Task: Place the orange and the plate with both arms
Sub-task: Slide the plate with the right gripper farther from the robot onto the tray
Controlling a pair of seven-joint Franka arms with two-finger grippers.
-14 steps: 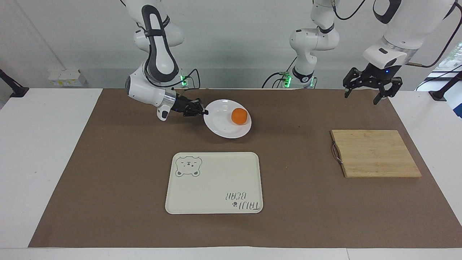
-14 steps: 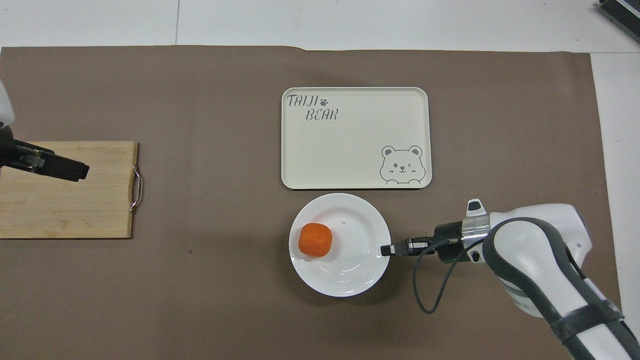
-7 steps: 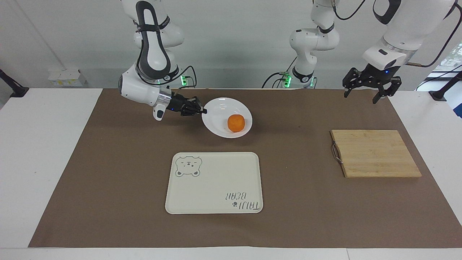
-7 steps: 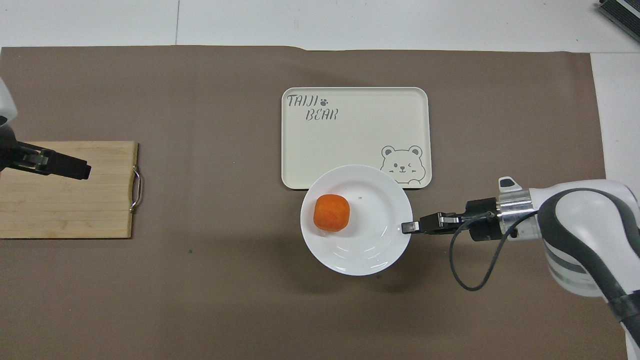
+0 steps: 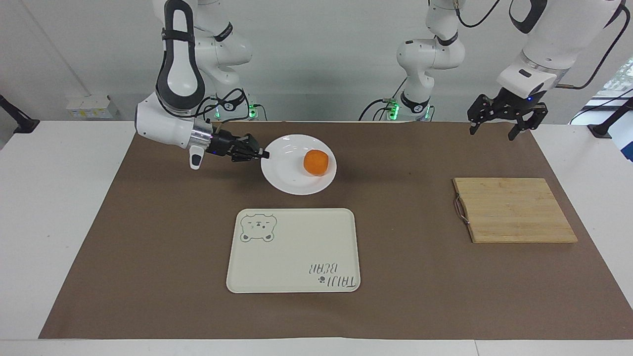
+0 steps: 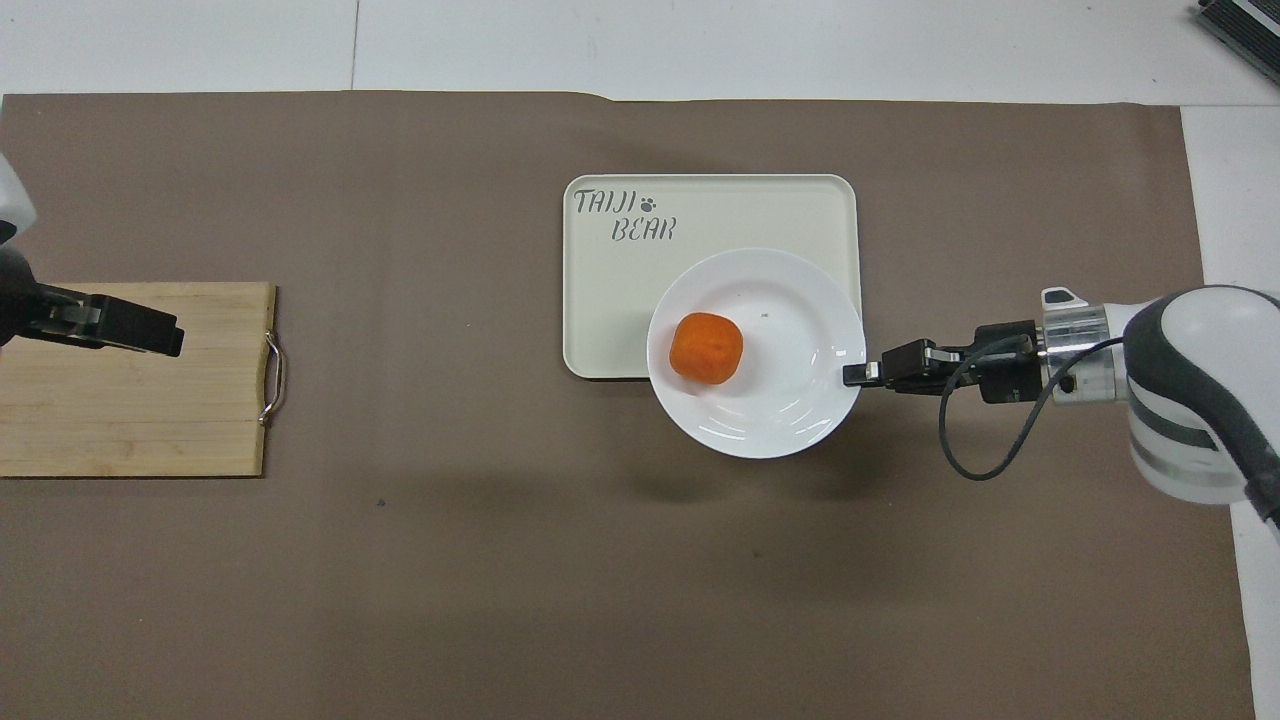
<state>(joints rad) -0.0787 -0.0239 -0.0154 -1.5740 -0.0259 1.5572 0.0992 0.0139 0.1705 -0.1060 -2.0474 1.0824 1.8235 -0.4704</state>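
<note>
Holding the plate (image 5: 292, 179) by its rim, the right hand (image 5: 264, 155) is clamped shut on the edge toward the right arm's end of the table (image 5: 59, 207); plate lifted clear of the brown mat (image 5: 148, 257), its shadow lying on the mat below it; in the overhead view it covers the bear corner of the tray (image 6: 620, 300), though the facing view shows it in the air on the robots' side of that tray; plate roughly level.

Orange (image 5: 316, 162) sits on the plate, off centre, on the part away from the gripping fingers; same fruit seen from above (image 6: 706, 347) within the white dish (image 6: 790, 420).

Tray (image 5: 296, 247) cream, rectangular, bear drawing and lettering, flat on the mat mid-table.

Left hand (image 5: 500, 123) hangs in the air, fingers spread open, holding nothing; overhead view puts it (image 6: 130, 332) over the wooden board (image 6: 150, 420); left arm waits.

Board (image 5: 514, 210) lies flat toward the left arm's end, metal handle on the edge facing the tray.
</note>
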